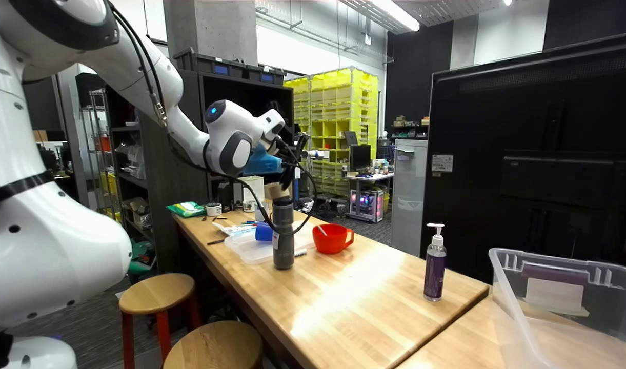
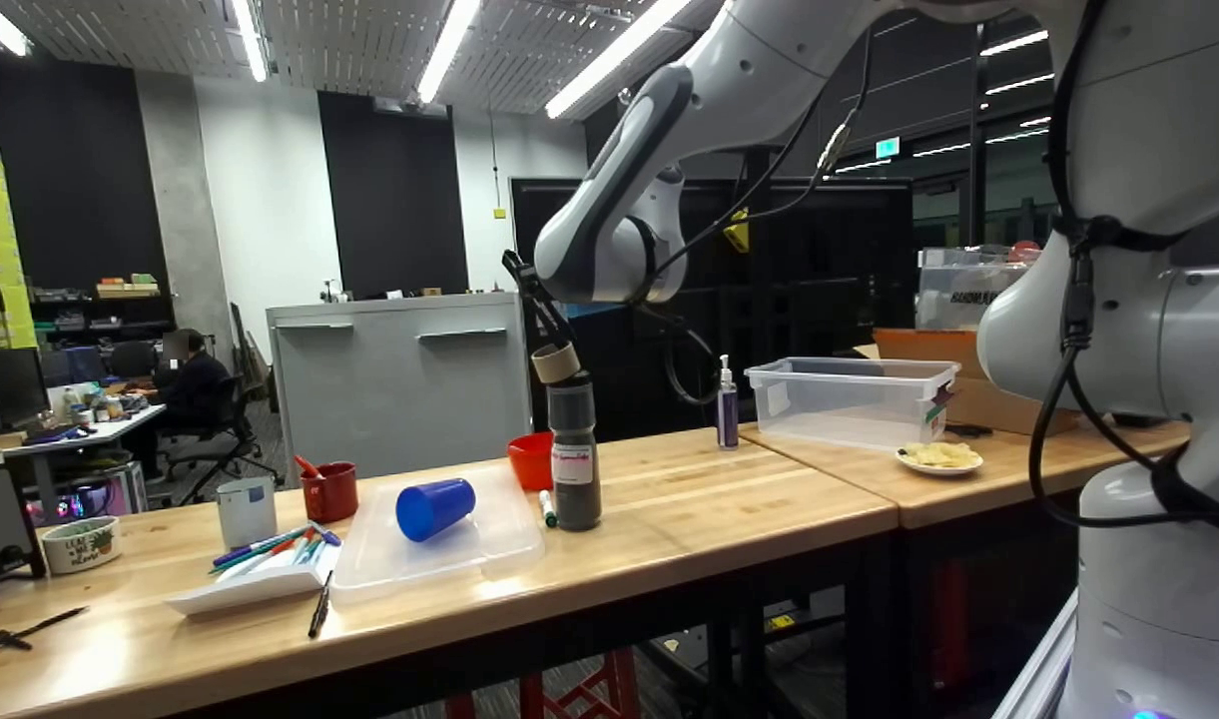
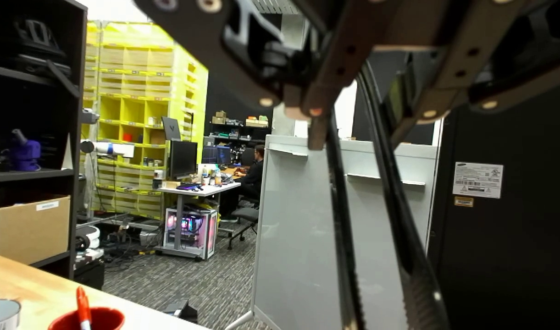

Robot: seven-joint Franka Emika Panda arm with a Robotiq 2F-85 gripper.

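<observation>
robot arm [image 1: 51,246]: white, glossy, nearest the camera in an exterior view, stretched out over the table [image 1: 354,302].
black tongs [image 3: 398,197]: two long, slim arms with toothed edges and a gap between them, slanting down above the table.
tan cylinder [image 2: 555,363]: short, pale, tilted, at the lower ends of the black tongs, right above the bottle in both exterior views; whether it touches the bottle's top, i cannot tell.
pincer [image 3: 358,137]: drawn in narrow, gripping the black tongs between its fingers.
bottle [image 2: 573,424]: dark grey, upright on the table, with a pale label.
clear lid [image 2: 429,564]: flat beside the bottle, a blue cup [image 2: 436,509] lying on it.
orange-red cup [image 1: 334,244]: near the bottle, handle showing.
</observation>
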